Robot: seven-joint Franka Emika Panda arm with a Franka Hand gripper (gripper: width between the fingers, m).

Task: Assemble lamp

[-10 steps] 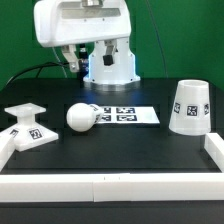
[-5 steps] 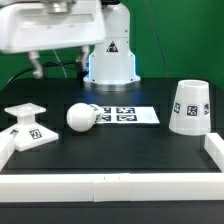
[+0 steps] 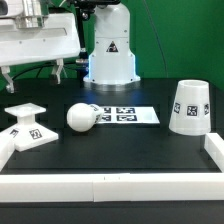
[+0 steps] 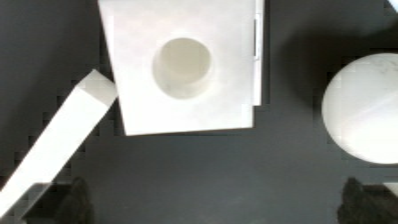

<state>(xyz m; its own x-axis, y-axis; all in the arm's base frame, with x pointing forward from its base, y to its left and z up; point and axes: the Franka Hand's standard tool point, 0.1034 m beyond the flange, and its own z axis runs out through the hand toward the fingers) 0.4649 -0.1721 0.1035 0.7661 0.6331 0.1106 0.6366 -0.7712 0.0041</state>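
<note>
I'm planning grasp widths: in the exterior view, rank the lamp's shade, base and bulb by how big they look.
1. shade: tallest and bulkiest.
2. base: wider than the shade but less bulky, so a close call.
3. bulb: clearly smallest.

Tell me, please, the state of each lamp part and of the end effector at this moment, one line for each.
base: flat on the table, stem up, nothing fitted on it.
bulb: loose on the table beside the base, not mounted.
shade: standing alone, wide end down, not mounted.
end effector: open, empty, above the base.
</note>
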